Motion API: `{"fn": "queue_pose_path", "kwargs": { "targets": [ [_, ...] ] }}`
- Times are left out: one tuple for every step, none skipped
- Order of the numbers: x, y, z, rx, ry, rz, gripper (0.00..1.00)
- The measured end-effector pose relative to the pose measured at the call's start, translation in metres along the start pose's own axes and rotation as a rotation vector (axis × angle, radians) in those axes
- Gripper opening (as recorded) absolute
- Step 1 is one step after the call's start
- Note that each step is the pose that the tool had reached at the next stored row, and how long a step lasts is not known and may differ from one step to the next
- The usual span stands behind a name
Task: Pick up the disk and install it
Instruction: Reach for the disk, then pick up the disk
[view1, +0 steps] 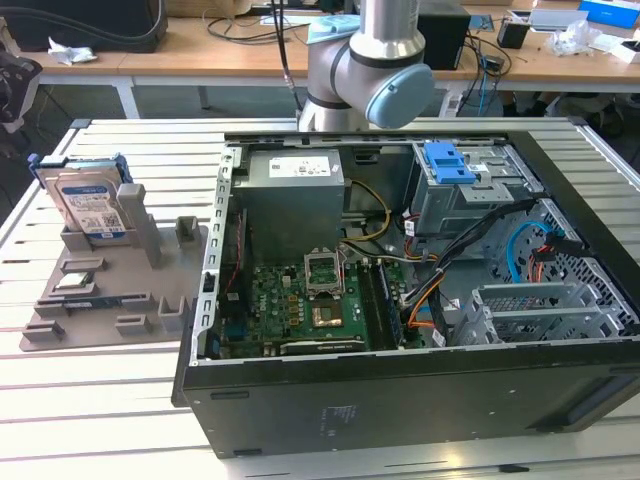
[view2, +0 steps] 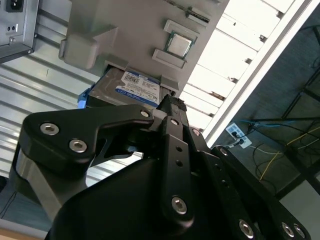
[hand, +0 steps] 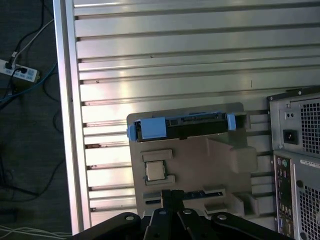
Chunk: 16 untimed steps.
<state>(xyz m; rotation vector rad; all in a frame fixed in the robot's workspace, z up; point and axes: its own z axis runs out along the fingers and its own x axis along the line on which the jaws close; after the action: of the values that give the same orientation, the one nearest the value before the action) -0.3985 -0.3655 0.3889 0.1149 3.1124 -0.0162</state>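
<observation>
Close to the desk (view1: 100, 400) edge at the exterior view's left, a grey holder tray (view1: 110, 300) lies flat on the metal slats. The disk (view1: 90, 205) stands upright on its edge in a slot at the tray's far end, with its label facing the camera and its blue carrier framing it. A small square chip (view1: 75, 283) sits in a recess of the tray, nearer the desk's front edge. Just beside the tray, the open computer case (view1: 400, 400) takes up the middle and right of the desk. A green motherboard (view1: 300, 300) lies on its floor and a grey power supply (view1: 295, 190) sits toward the back. A blue bracket (view1: 447, 160) tops the grey drive cage (view1: 470, 200) further right. The robot arm (view1: 370, 60) rises behind the case at the desk's far edge. In the first wrist view the gripper (hand: 171, 194) hangs above the tray, apart from the disk, its fingers (view2: 172, 125) clenched together with nothing between them.
</observation>
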Motion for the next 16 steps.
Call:
{"fn": "queue_pose_path", "kwargs": {
  "targets": [
    [0.0,0.0,0.0,0.0,0.0,0.0,0.11],
    [0.0,0.0001,0.0,0.0001,0.0,0.0,0.11],
    [0.0,0.0001,0.0,0.0,0.0,0.0,0.11],
    [0.0,0.0002,0.0,0.0,0.0,0.0,0.11],
    [0.0,0.0003,0.0,0.0,0.0,0.0,0.11],
    [0.0,0.0003,0.0,0.0001,0.0,0.0,0.11],
    [0.0,0.0004,0.0,0.0,0.0,0.0,0.11],
    [0.0001,0.0004,0.0,0.0,0.0,0.0,0.11],
    [0.0001,0.0004,0.0,0.0,0.0,0.0,0.11],
    [0.0,0.0005,0.0,-0.0001,0.0,-0.006,0.11],
    [0.0,0.0005,0.0,-0.0005,-0.0002,-0.017,0.11],
    [0.0,0.0005,0.0,-0.0008,-0.0003,-0.033,0.11],
    [0.0001,0.0005,0.0,-0.0013,-0.0004,-0.053,0.11],
    [0.0001,0.0005,0.0,-0.0018,-0.0006,-0.066,0.11],
    [0.0,0.0005,0.0,-0.0025,-0.0009,-0.091,0.11],
    [0.0001,0.0005,0.0,-0.0029,-0.001,-0.108,0.11]
  ]
}}
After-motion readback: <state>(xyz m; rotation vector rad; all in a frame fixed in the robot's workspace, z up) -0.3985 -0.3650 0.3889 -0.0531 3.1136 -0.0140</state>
